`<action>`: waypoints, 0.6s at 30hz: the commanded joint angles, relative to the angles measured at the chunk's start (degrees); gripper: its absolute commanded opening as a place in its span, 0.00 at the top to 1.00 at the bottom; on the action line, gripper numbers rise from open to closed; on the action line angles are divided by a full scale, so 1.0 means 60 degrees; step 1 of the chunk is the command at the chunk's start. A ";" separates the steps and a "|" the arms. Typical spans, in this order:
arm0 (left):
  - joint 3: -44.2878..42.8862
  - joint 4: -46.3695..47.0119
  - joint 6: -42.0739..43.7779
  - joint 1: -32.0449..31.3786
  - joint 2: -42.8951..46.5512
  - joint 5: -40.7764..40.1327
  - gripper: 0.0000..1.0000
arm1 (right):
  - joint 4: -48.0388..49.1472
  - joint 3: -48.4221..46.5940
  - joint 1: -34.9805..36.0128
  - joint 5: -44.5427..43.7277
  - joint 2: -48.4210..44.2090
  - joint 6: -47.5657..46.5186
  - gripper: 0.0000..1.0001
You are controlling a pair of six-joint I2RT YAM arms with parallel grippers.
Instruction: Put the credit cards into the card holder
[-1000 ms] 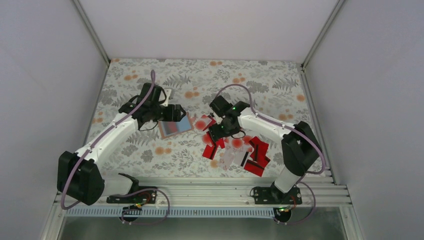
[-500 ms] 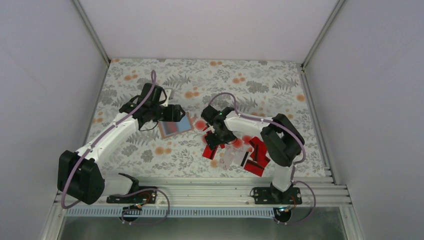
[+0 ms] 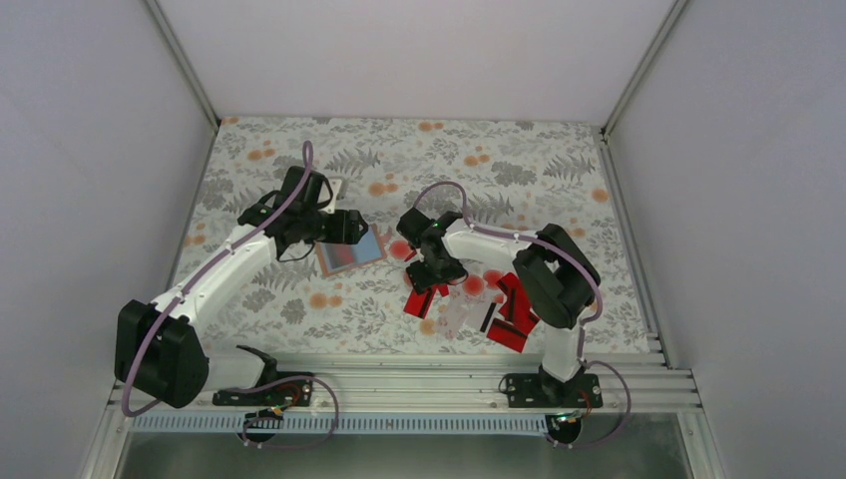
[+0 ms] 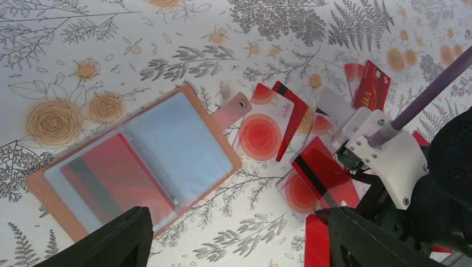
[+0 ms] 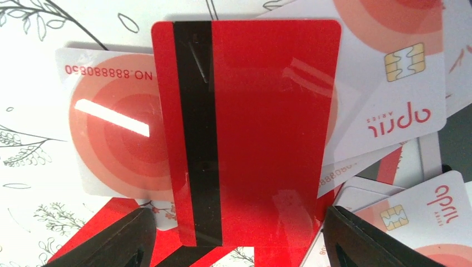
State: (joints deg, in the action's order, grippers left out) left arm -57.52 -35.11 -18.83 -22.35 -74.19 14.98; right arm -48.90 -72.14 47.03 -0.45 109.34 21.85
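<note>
The tan card holder (image 4: 225, 119) lies open on the flowered cloth, showing clear sleeves, and a red card (image 4: 108, 183) sits in its left sleeve. My left gripper (image 4: 239, 245) hovers over its far edge, open and empty. In the top view the card holder (image 3: 351, 251) is just below the left gripper (image 3: 355, 232). Several credit cards (image 3: 479, 299), red and white, are scattered to its right. My right gripper (image 5: 234, 239) is low over them and open. Its fingers stand either side of the near end of a red black-striped card (image 5: 250, 128), with a small gap at the left finger.
White cards with red blots (image 5: 111, 128) and a chip card (image 5: 389, 94) lie under and around the red one. More red cards (image 3: 514, 309) lie near the right arm's base. The metal rail (image 3: 399, 384) bounds the near edge and grey walls (image 3: 100, 150) enclose the sides.
The right arm lowered its gripper onto the card pile. The left arm and the card holder stayed put.
</note>
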 commanded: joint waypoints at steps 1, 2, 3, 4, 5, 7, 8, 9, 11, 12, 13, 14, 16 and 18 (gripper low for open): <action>-0.0002 -0.0109 0.0207 -0.0040 0.0134 -0.0168 0.21 | 0.0112 -0.0026 0.0105 -0.0348 0.0235 0.0238 0.24; 0.0024 -0.0110 0.0208 -0.0036 0.0134 -0.0168 0.21 | 0.0131 0.0036 0.0116 -0.0363 0.0257 0.0252 0.25; 0.0032 -0.0110 0.0216 -0.0036 0.0143 -0.0168 0.21 | 0.0145 0.0073 0.0105 -0.0388 0.0271 0.0262 0.26; 0.0042 -0.0102 0.0210 -0.0036 0.0152 -0.0168 0.21 | 0.0172 0.0118 0.0115 -0.0406 0.0304 0.0276 0.27; 0.0049 -0.0101 0.0216 -0.0034 0.0153 -0.0168 0.21 | 0.0192 0.0168 0.0104 -0.0408 0.0336 0.0284 0.28; 0.0046 -0.0110 0.0223 -0.0025 0.0174 -0.0168 0.21 | 0.0223 0.0247 0.0111 -0.0450 0.0389 0.0327 0.31; 0.0057 -0.0117 0.0223 -0.0038 0.0183 -0.0181 0.21 | 0.0246 0.0294 0.0112 -0.0452 0.0390 0.0329 0.33; 0.0051 -0.0123 0.0234 -0.0040 0.0192 -0.0190 0.21 | 0.0274 0.0340 0.0107 -0.0453 0.0393 0.0347 0.34; 0.0043 -0.0124 0.0240 -0.0037 0.0207 -0.0197 0.21 | 0.0319 0.0426 0.0102 -0.0468 0.0414 0.0357 0.37; 0.0049 -0.0137 0.0238 -0.0034 0.0216 -0.0208 0.21 | 0.0340 0.0473 0.0115 -0.0460 0.0421 0.0365 0.38; 0.0061 -0.0139 0.0232 -0.0037 0.0229 -0.0212 0.21 | 0.0367 0.0520 0.0109 -0.0454 0.0431 0.0366 0.39; 0.0071 -0.0134 0.0232 -0.0034 0.0241 -0.0212 0.21 | 0.0383 0.0546 0.0116 -0.0453 0.0436 0.0372 0.41; 0.0096 -0.0125 0.0211 -0.0043 0.0262 -0.0219 0.21 | 0.0400 0.0596 0.0115 -0.0453 0.0404 0.0384 0.43; 0.0140 -0.0123 0.0195 -0.0040 0.0293 -0.0230 0.22 | 0.0428 0.0612 0.0117 -0.0437 0.0348 0.0387 0.46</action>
State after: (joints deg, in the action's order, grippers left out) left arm -57.43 -35.66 -18.41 -22.35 -73.84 14.17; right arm -47.77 -71.31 47.13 -2.00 109.32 23.24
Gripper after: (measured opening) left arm 0.787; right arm 0.567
